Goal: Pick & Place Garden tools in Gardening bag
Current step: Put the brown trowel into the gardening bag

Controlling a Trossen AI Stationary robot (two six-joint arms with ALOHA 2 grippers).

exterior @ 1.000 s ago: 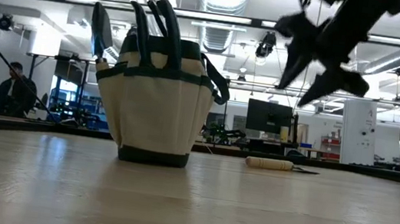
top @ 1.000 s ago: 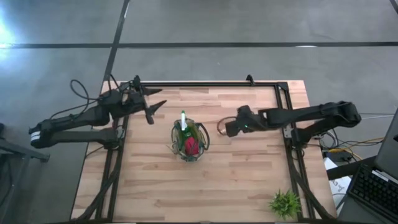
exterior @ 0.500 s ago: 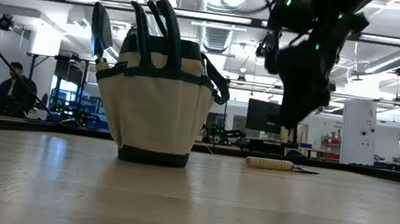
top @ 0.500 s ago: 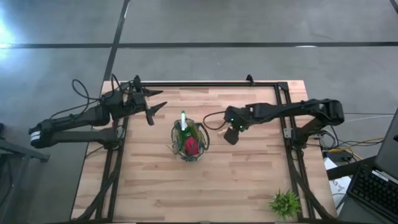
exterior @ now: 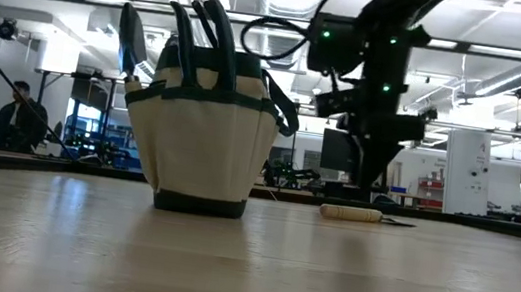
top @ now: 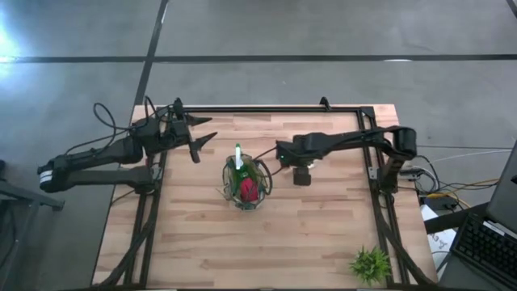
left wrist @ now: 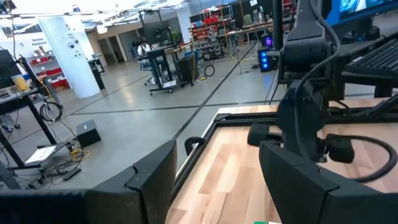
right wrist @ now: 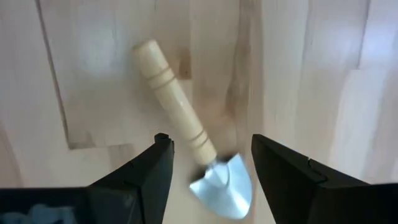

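The gardening bag (top: 246, 186) stands upright on its base at the table's middle, also seen in the low view (exterior: 204, 129). A green-and-white trowel (top: 238, 155) and a red piece (top: 249, 190) stick out of it, and a trowel blade (exterior: 131, 38) rises at its side. The wooden-handled trowel (right wrist: 180, 118) lies flat on the table to the bag's right (exterior: 352, 214). My right gripper (right wrist: 211, 165) hangs open above it, pointing down, its fingers either side of where handle meets blade (top: 300, 174). My left gripper (top: 198, 137) waits open and raised at the far left (left wrist: 217, 180).
A small leafy plant (top: 370, 263) stands at the near right corner. Black frame rails (top: 266, 109) run along the far and side edges. A cable loops off the right arm next to the bag (top: 275, 158). Bare wood lies in front of the bag.
My right gripper has come down and toward the table's left, nearer the bag. It has rolled at the wrist and tipped from slanting to pointing down over the wooden-handled trowel. The trowel and the bag have stayed in place.
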